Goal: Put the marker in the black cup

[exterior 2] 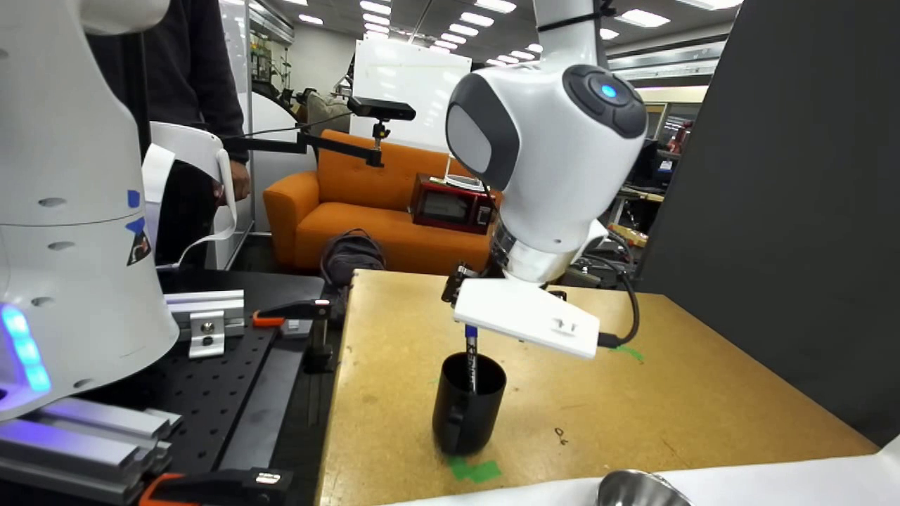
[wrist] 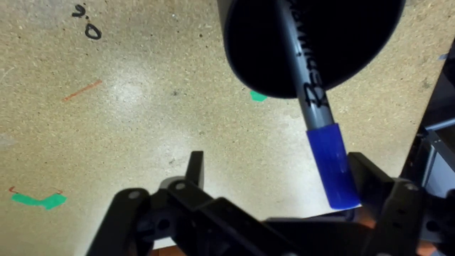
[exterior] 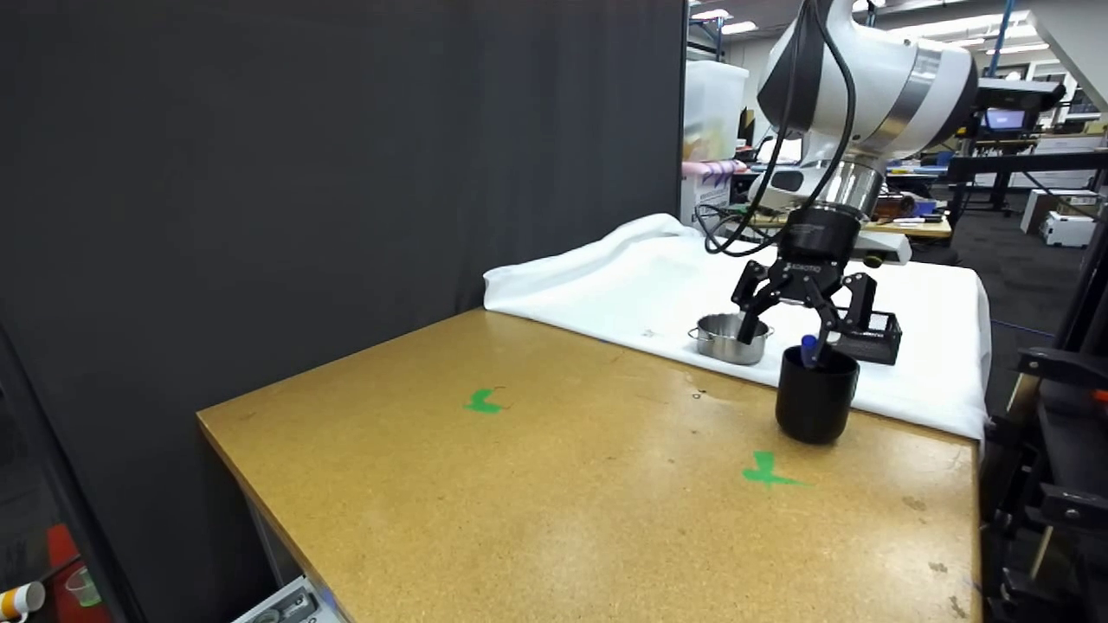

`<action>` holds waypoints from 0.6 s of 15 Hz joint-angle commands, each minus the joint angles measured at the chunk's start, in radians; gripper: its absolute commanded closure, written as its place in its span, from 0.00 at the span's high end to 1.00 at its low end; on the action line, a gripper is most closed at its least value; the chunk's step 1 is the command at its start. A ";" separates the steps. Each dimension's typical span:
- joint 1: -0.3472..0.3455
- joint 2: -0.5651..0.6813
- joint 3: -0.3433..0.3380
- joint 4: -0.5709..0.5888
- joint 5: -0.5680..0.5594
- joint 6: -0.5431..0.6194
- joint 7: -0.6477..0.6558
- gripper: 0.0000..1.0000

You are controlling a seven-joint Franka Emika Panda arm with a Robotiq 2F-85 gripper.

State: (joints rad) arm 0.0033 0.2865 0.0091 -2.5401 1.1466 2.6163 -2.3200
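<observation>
The black cup (exterior: 812, 411) stands upright on the wooden table near the white cloth. It also shows in an exterior view (exterior 2: 450, 414) and in the wrist view (wrist: 257, 53). The marker (wrist: 316, 103), grey with a blue cap, stands tilted inside the cup, cap end up above the rim. It shows in both exterior views (exterior: 809, 350) (exterior 2: 472, 358). My gripper (wrist: 279, 167) is open just above the cup. The cap lies against or very close to one fingertip, and the other fingertip is well apart. In an exterior view (exterior: 784, 344) the fingers are spread around the cap. The marker's lower end is hidden in the cup.
A shiny metal bowl (exterior: 727, 342) sits on the white cloth (exterior: 597, 285), beside the cup. A black mesh box (exterior: 879, 342) stands behind the gripper. Green tape marks (exterior: 766, 472) lie on the wooden table (exterior: 554, 484). A dark partition (exterior: 346, 173) borders the table.
</observation>
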 commanded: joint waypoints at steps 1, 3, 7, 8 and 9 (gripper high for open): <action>0.114 -0.083 0.009 -0.091 -0.159 0.188 0.271 1.00; 0.230 -0.091 -0.050 -0.143 -0.294 0.257 0.448 1.00; 0.422 -0.101 -0.204 -0.213 -0.639 0.292 0.803 1.00; 0.478 -0.099 -0.259 -0.212 -0.730 0.286 0.885 1.00; 0.532 -0.095 -0.315 -0.207 -0.822 0.284 0.967 1.00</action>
State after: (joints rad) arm 0.3977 0.2108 -0.1655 -2.7305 0.5171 2.8867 -1.5348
